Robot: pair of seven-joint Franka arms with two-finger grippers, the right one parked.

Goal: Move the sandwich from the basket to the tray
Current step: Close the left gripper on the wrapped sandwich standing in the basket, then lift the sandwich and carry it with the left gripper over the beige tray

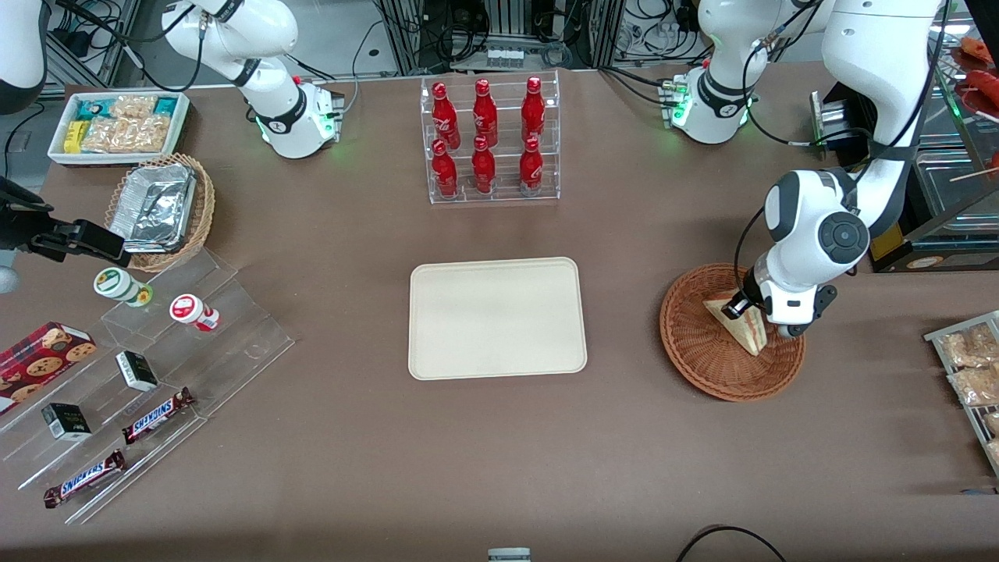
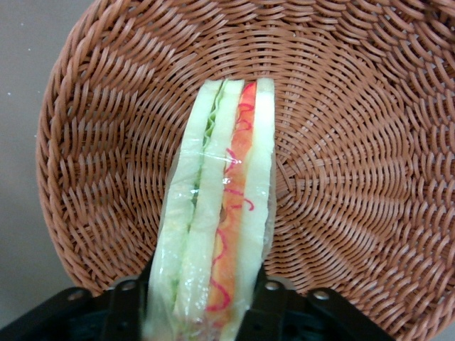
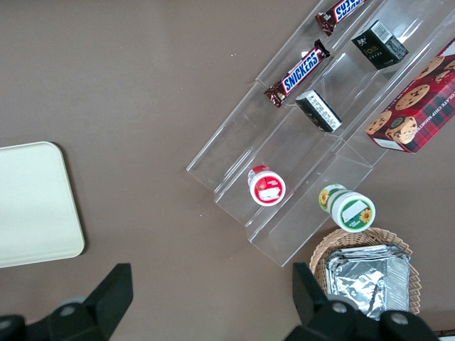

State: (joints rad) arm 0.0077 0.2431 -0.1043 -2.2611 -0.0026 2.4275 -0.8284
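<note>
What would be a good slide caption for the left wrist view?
The gripper straddles the wrapped sandwich, which stands on edge in the basket.

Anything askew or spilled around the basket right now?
Nothing stands out. The sandwich stands on edge in the basket, wrap intact, with the pincer closed on it. The tray sits flat.
</note>
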